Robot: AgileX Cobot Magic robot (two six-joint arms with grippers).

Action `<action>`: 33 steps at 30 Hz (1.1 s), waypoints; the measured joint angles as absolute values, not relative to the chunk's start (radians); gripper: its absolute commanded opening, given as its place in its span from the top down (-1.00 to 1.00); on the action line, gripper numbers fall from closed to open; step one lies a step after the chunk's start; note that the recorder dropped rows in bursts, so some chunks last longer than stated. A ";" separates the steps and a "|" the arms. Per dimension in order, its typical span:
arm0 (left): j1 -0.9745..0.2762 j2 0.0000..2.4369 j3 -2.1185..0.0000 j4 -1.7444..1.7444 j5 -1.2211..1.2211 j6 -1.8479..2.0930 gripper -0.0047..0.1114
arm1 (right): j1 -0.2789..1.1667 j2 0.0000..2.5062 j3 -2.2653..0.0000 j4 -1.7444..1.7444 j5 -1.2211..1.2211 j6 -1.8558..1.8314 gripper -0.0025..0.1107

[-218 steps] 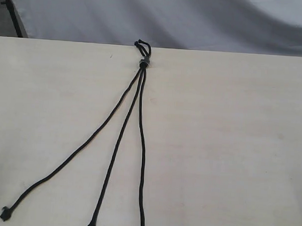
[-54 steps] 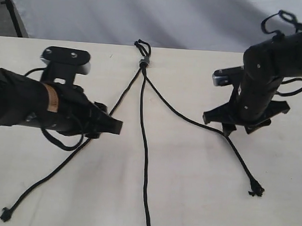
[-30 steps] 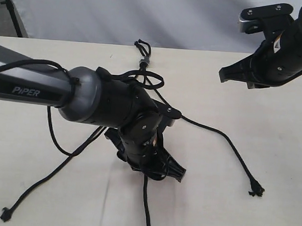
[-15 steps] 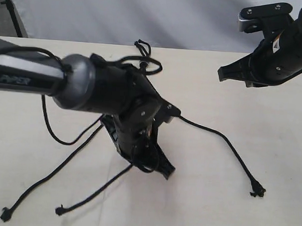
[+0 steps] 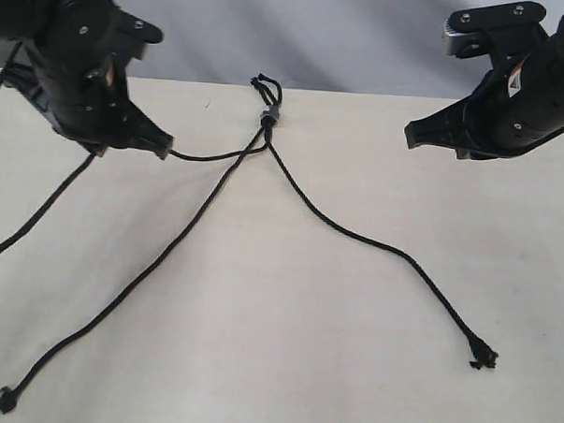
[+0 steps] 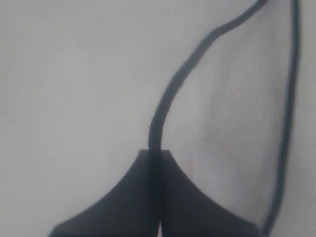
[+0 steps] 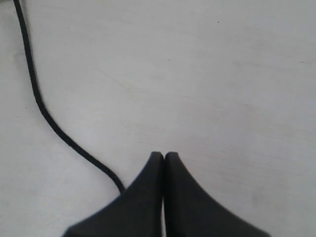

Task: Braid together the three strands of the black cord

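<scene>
Barely into first crossing: pinches one thin black woven strand (image 5: 209,158) in left gripper (image 5: 165,148), drawn from small grey clip (image 5: 268,117) across second strand (image 5: 158,257); holds right gripper (image 5: 412,138) pressed together, empty, well apart from third strand (image 5: 360,237); leaves braid itself undone.

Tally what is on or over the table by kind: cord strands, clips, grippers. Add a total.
Strands: 3
Clip: 1
Grippers: 2
Total: 6
</scene>
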State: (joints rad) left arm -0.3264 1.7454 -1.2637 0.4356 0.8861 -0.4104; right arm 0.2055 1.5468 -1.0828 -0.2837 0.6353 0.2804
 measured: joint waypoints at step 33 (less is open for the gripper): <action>-0.142 1.914 -1.013 0.436 0.458 -0.410 0.07 | 0.206 1.611 -1.081 -0.219 0.580 0.289 0.96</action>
